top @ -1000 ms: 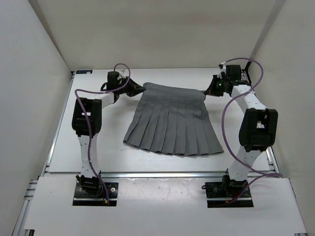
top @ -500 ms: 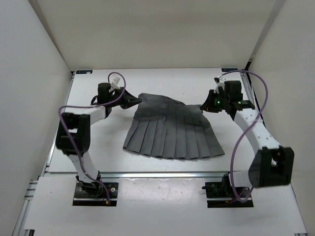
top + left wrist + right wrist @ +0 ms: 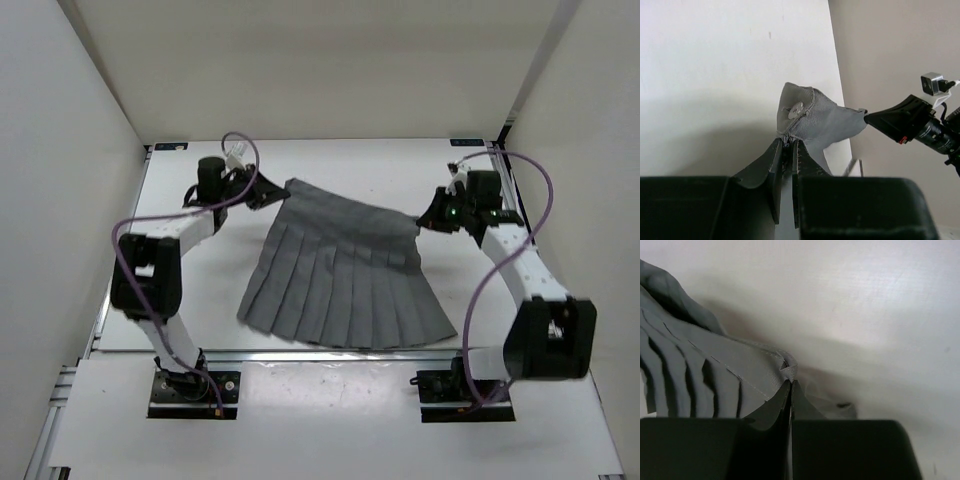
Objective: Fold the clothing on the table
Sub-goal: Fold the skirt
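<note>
The clothing (image 3: 345, 275) is a dark grey pleated skirt held up by its waistband above the white table (image 3: 330, 160), waistband at the back, flared hem toward the arms. My left gripper (image 3: 277, 190) is shut on the waistband's left corner, and that corner (image 3: 805, 117) with its button bunches above the fingers in the left wrist view. My right gripper (image 3: 423, 217) is shut on the waistband's right corner (image 3: 786, 367). The waistband stretches taut between both grippers, slanting from back left to nearer right. In the right wrist view the pleats (image 3: 690, 375) hang to the left.
White walls (image 3: 60, 200) close in the table on three sides. A metal rail (image 3: 330, 353) runs along the near edge in front of the arm bases. The right arm's purple cable (image 3: 480, 290) loops beside the skirt's right edge.
Both grippers have carried the waistband up and a little nearer to the arm bases. The skirt has stretched out longer, its hem now lower left, and the waistband tilts.
</note>
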